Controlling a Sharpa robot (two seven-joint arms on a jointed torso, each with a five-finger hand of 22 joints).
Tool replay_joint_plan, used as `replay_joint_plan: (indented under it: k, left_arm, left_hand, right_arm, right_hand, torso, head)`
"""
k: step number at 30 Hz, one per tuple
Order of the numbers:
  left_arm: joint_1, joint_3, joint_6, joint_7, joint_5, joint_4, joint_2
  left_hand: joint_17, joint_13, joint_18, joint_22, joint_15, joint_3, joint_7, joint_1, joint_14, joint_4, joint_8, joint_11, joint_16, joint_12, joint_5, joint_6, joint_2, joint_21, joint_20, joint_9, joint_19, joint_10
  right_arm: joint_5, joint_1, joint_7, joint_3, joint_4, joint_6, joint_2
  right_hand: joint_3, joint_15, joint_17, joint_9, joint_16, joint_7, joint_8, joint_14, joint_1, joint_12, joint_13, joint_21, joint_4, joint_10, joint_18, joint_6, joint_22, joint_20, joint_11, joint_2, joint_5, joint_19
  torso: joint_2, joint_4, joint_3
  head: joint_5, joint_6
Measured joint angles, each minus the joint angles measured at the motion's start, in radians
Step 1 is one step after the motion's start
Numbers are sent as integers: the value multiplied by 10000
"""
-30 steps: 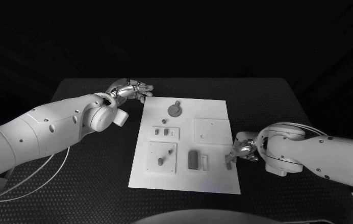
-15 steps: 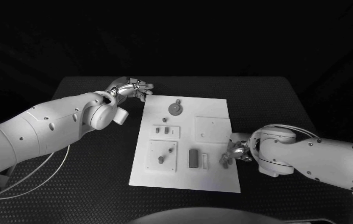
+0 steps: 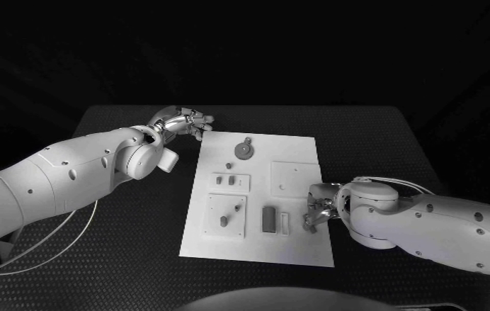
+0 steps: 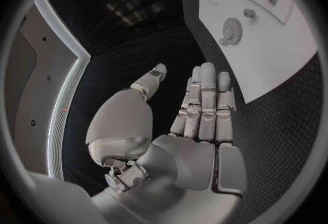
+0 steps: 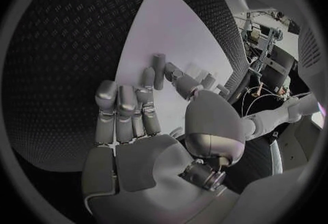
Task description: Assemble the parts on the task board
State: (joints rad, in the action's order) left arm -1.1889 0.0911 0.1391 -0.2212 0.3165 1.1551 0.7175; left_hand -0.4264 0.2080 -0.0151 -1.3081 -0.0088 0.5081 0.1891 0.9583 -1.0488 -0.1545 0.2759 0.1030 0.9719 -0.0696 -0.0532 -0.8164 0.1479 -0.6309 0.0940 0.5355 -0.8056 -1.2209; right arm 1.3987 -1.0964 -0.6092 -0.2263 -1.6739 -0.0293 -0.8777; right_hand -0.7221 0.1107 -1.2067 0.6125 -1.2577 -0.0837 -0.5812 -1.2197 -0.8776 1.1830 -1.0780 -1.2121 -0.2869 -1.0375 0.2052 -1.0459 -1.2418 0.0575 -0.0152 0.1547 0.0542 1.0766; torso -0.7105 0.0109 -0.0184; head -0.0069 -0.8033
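Note:
The white task board (image 3: 296, 251) lies in the middle of the table. On it are a round knobbed part (image 3: 243, 150), two small pieces (image 3: 226, 180), a dark bar (image 3: 268, 220) and a plate with two pegs (image 3: 226, 217). My right hand (image 3: 321, 207) hovers over the board's right edge. It is still closing on a small grey peg (image 3: 311, 225) between thumb and a fingertip; the right wrist view shows the peg (image 5: 158, 65) against the board (image 5: 157, 22). My left hand (image 3: 186, 122) holds nothing beside the board's far left corner, with fingers (image 4: 205, 98) straight and thumb apart. The round part (image 4: 231, 31) lies to its right.
A raised square plate (image 3: 293, 180) sits on the board just beyond my right hand. A small white block (image 3: 285, 223) lies beside the dark bar. Black textured tabletop (image 3: 133, 254) surrounds the board. A cable (image 3: 61, 244) loops under my left arm.
My right hand has slid left from the board's right edge onto the board. My left hand has hardly moved.

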Motion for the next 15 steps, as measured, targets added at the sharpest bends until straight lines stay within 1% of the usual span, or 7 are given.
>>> replay_joint_plan:
  k: [4,5,7,9,11,14,15]
  left_arm:
    - [0,0,-5,4,0,-1,12]
    - [0,0,-7,4,0,-1,12]
    - [0,0,-9,5,1,-1,12]
    - [0,0,-12,7,1,-1,13]
    - [0,0,-14,9,1,-1,15]
    - [0,0,-18,11,2,-1,27]
    - [0,0,-19,12,3,-1,30]
  left_hand:
    - [-1,0,0,0,0,0,0,0,0,0,0,0,0,0,0,0,0,0,0,0,0,0]
    - [-5,0,0,1,0,0,0,0,0,0,0,0,0,0,0,0,0,0,0,0,0,0]
    - [-10,-1,0,1,0,0,0,0,0,0,0,0,0,0,0,0,0,0,0,0,0,0]
    - [-10,-1,0,1,0,0,-27,0,0,0,0,0,0,0,0,27,0,0,0,0,0,0]
    - [-9,-1,0,2,0,0,-26,0,0,0,0,0,0,0,0,26,0,0,0,0,0,0]
    - [-9,-1,0,2,0,0,-26,0,0,0,0,0,0,0,0,26,0,0,0,0,0,0]
    - [-9,-1,0,2,0,0,-26,0,0,0,0,0,0,0,0,26,0,0,0,0,0,0]
  right_arm:
    - [163,14,21,-5,-39,-63,-9]
    - [162,17,27,-6,-56,-75,-22]
    - [115,19,39,-7,-75,-91,-52]
    - [-31,20,63,-7,-84,-129,-86]
    - [-207,24,89,-7,-95,-173,-111]
    - [-609,30,136,-5,-124,-255,-177]
    - [-812,25,162,3,-135,-300,-216]
  right_hand:
    - [-89,-55,44,-53,64,58,7,59,-65,0,0,3,34,52,-7,70,24,-3,51,16,-1,-2]
    - [-119,-55,56,-87,110,53,14,60,-132,0,0,4,62,66,-11,88,30,-3,64,-51,-5,-3]
    - [-218,-89,57,-196,116,61,19,125,-143,0,-9,4,82,102,-15,150,46,-17,101,-61,30,-18]
    - [-260,-88,68,-314,116,34,25,127,-165,1,-26,4,125,103,-16,184,46,-18,102,-91,326,-21]
    - [-342,-89,70,-358,117,45,31,129,-53,0,-31,4,163,70,-17,204,55,-38,140,-203,819,-68]
    - [-565,-92,57,-433,117,-3,45,131,87,0,-43,4,184,87,-16,255,71,-75,158,-343,1101,-34]
    - [-669,-103,46,-442,117,-27,222,142,143,0,-44,5,223,103,-16,282,72,-76,174,-399,1231,-35]
  torso:
    - [0,2,-2]
    - [0,3,-2]
    - [1,3,-8]
    - [1,4,-8]
    - [1,3,-8]
    - [1,3,-7]
    - [1,2,-7]
  head:
    - [2,-5]
    - [2,-5]
    - [2,3]
    - [11,10]
    - [19,12]
    - [34,13]
    - [38,14]
